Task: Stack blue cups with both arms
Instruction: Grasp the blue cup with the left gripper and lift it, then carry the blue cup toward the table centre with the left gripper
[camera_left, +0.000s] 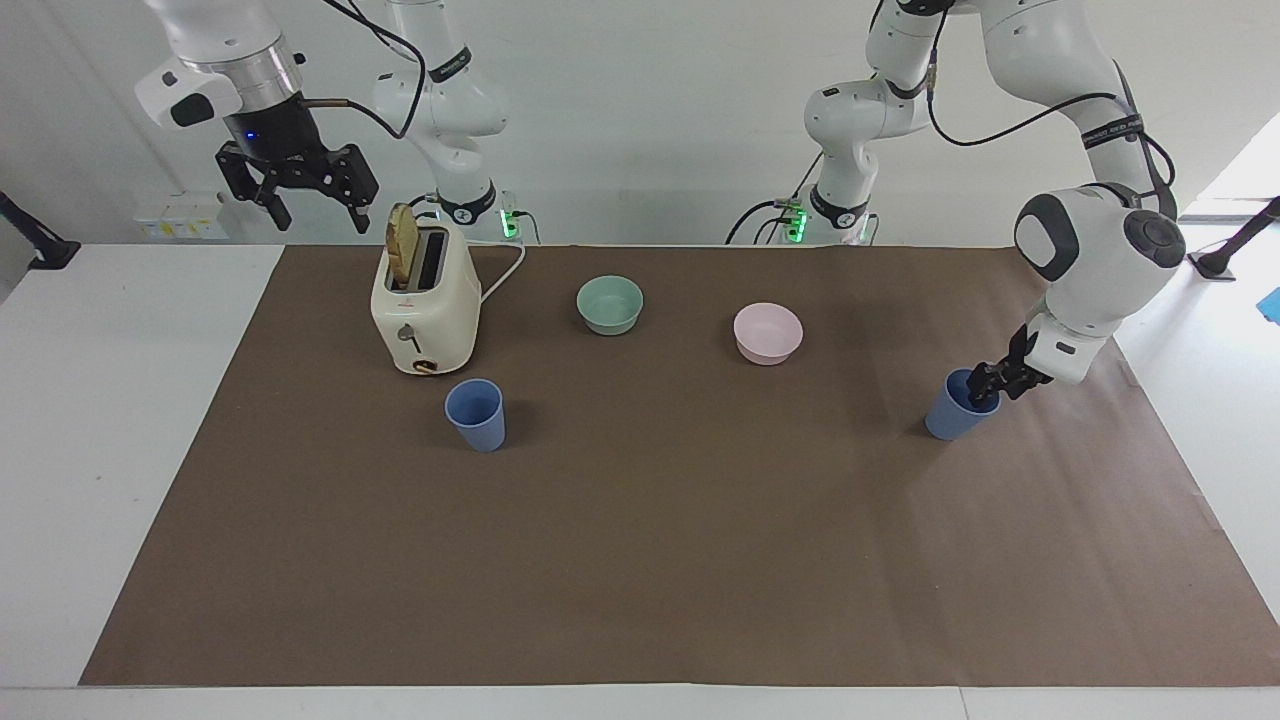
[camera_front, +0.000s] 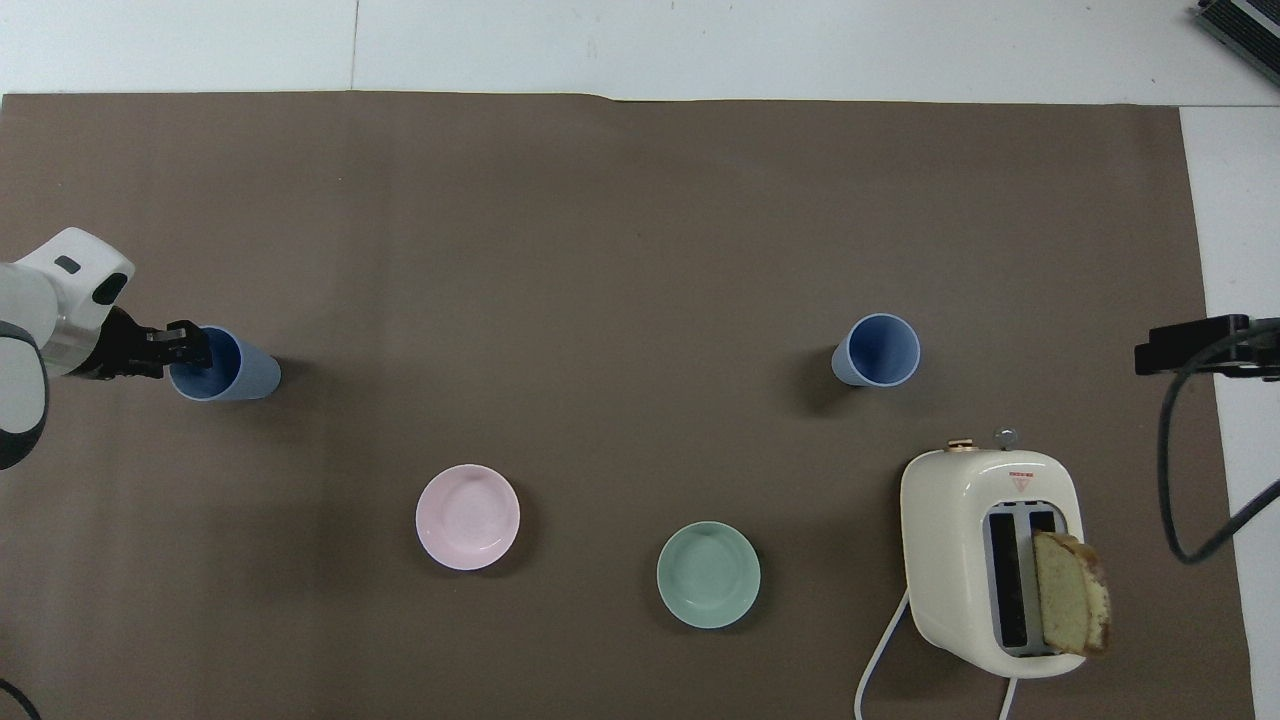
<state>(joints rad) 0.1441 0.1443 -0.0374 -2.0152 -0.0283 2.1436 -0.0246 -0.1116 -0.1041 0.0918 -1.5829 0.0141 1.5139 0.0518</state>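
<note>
Two blue cups stand upright on the brown mat. One blue cup (camera_left: 476, 414) (camera_front: 878, 350) stands just farther from the robots than the toaster. The other blue cup (camera_left: 945, 415) (camera_front: 245, 370) stands toward the left arm's end of the table. My left gripper (camera_left: 985, 385) (camera_front: 185, 350) is low at this cup's rim, on the side toward the table's end. The cup stands still on the mat. My right gripper (camera_left: 318, 215) (camera_front: 1190, 348) is open and empty, and waits high in the air beside the toaster at the right arm's end.
A cream toaster (camera_left: 425, 305) (camera_front: 990, 560) with a slice of bread in one slot stands toward the right arm's end. A mint-green bowl (camera_left: 610, 304) (camera_front: 708, 575) and a pink bowl (camera_left: 767, 333) (camera_front: 467, 517) sit nearer to the robots than the cups.
</note>
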